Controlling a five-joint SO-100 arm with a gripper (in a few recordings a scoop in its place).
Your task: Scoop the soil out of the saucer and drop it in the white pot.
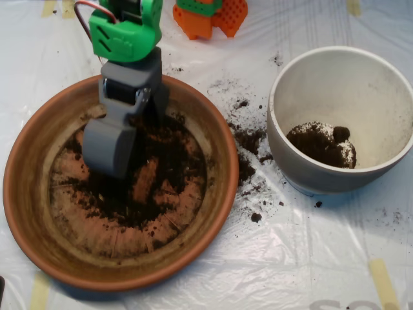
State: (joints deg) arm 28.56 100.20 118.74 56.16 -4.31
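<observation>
The terracotta saucer (26, 194) fills the left half of the overhead view. Dark soil (164, 171) lies thinly over its ridged bottom, thickest at the middle and upper right, with bare orange patches showing through. My grey scoop (135, 147) hangs from the green arm and reaches down into the saucer's upper left part. Its jaws stand apart, and the rounded left shell is still above the soil. The white pot (284, 139) stands to the right, just clear of the saucer's rim. A clump of soil (322, 143) lies on the pot's bottom.
Spilled soil crumbs (248, 139) are scattered on the white plastic sheet between saucer and pot. An orange plastic part (213, 16) sits at the top edge, right of the arm's green housing (126, 32). Yellow tape strips (382, 281) mark the sheet.
</observation>
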